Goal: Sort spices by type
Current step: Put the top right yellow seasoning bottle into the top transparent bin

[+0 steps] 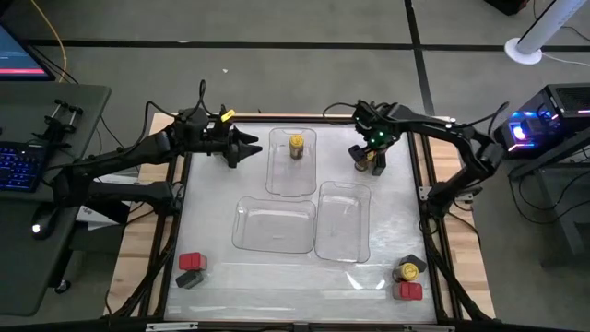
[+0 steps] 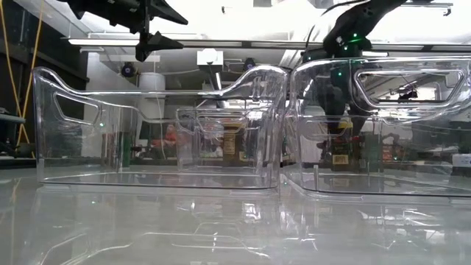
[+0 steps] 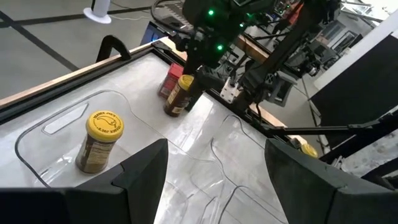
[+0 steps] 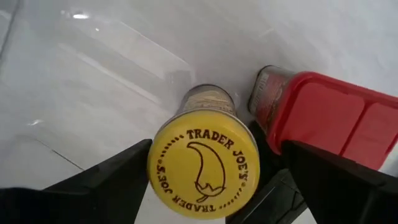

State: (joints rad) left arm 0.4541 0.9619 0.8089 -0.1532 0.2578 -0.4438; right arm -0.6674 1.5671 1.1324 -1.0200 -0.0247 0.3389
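Far right on the table, a yellow-lidded spice jar stands upright next to a red-topped jar. My right gripper points down over the yellow-lidded jar, open, one finger on each side of its lid. Another yellow-lidded jar stands upright inside the far clear tray. My left gripper hovers open just left of that tray with nothing between its fingers. A red spice and a dark one sit near left. A yellow jar, a red one and a dark one sit near right.
Two more clear trays lie side by side in the table's middle, one near left and one near right. A wooden frame borders the table. A keyboard and screen stand on a desk off the left side.
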